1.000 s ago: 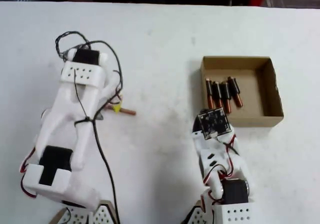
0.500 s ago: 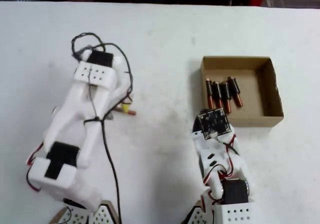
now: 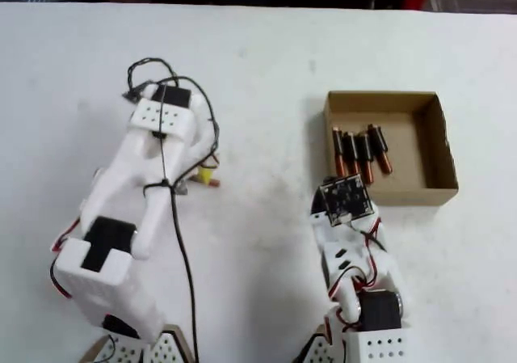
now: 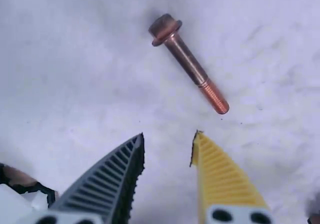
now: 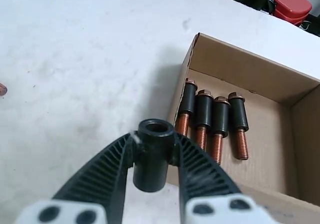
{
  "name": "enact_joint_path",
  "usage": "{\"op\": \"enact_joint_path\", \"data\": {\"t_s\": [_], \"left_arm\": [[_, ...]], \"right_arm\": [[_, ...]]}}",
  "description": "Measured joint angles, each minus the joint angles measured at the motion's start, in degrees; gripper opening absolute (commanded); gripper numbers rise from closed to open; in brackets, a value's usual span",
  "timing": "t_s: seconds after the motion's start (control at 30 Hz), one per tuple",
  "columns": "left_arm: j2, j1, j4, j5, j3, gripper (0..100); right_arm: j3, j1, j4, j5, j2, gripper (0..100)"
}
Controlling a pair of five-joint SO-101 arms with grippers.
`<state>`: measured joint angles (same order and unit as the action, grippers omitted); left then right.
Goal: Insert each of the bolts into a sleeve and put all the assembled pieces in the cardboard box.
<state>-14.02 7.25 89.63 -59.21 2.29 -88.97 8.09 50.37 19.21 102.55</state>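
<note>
Left arm (image 3: 133, 189) hides most of the bolt (image 3: 212, 182) from above; one end pokes out. Left gripper (image 4: 168, 136) open, empty, bolt lying just ahead on the table (image 4: 65, 59). Right gripper (image 5: 154, 139) clamped on a sleeve (image 5: 151, 164) beside the cardboard box (image 5: 240, 67); four assembled pieces (image 5: 212, 115) inside.

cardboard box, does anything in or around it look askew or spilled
Nothing stands out. Four copper bolts in black sleeves lie side by side inside the brown cardboard box, none spilled or damaged.
</note>
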Motion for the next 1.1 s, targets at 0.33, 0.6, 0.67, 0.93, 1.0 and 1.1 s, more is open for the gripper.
{"op": "enact_joint_path", "data": {"t_s": [0.33, 0.6, 0.67, 0.93, 1.0, 1.1], "left_arm": [[-1.76, -0.88, -2.73, -6.42, 0.18, 18], [-7.47, -3.43, -5.98, -9.32, 0.18, 18], [-7.74, -4.04, -6.24, -9.32, 0.18, 18], [-7.74, -4.22, -7.38, -9.32, 0.09, 18], [-7.74, -4.22, -9.41, -9.49, 0.09, 18], [-7.74, -4.22, -10.9, -9.67, 0.09, 18]], "right_arm": [[0.0, 0.0, 0.0, 0.0, 0.0, 1.7], [0.0, 0.0, 0.0, 0.0, 0.0, 1.7], [0.0, 0.0, 0.0, 0.0, 0.0, 1.7], [0.0, 0.0, 0.0, 0.0, 0.0, 1.7], [0.0, 0.0, 0.0, 0.0, 0.0, 1.7], [0.0, 0.0, 0.0, 0.0, 0.0, 1.7]]}}
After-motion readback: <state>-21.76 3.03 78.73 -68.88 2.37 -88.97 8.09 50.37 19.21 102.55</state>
